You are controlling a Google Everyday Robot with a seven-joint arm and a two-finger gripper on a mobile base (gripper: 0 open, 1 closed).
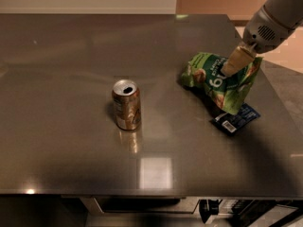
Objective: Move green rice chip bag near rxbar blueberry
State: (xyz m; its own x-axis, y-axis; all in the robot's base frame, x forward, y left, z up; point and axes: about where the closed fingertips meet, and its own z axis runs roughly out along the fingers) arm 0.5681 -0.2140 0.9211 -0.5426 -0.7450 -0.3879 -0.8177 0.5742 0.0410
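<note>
The green rice chip bag point(215, 82) is crinkled, with white lettering, and lies at the right of the steel table point(71, 56). My gripper point(233, 63) comes in from the upper right and is opening at the bag's upper right part. The rxbar blueberry point(236, 119), a small dark blue wrapper with a barcode, lies just below and to the right of the bag. The bag's lower corner overlaps the bar's upper end.
A brownish metallic drink can point(127, 104) stands upright, opened, left of the bag near the table's middle. The table's right edge runs close past the rxbar blueberry. The front edge is at the bottom, with equipment below it.
</note>
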